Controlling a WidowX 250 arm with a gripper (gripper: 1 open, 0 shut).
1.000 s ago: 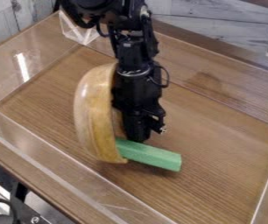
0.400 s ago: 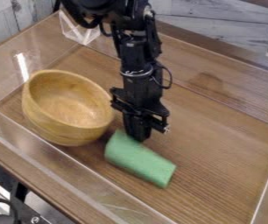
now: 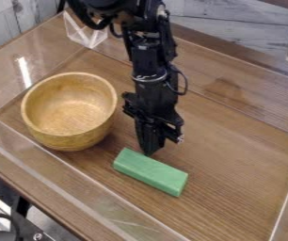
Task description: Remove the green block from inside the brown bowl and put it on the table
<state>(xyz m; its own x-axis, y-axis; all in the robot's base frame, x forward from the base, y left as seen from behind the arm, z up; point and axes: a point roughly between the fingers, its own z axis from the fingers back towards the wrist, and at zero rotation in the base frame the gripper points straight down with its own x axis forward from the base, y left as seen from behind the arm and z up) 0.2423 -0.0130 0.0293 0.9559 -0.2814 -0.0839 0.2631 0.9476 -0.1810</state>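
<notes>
It looks like a lab or robot workspace: a black robot arm (image 3: pixel 144 56) with exposed linkages reaches down over a wood-grain surface (image 3: pixel 241 132). Clear low walls line the surface's edge, and loose black cable (image 3: pixel 1 218) lies beside its near left corner. Beyond the surface's far side shows grey, wood-look planking (image 3: pixel 234 33). Whether the room around it belongs to a home or an institution, I cannot tell.

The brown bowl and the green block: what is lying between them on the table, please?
Between the brown bowl and the green block, the camera view shows only bare tabletop.
</notes>
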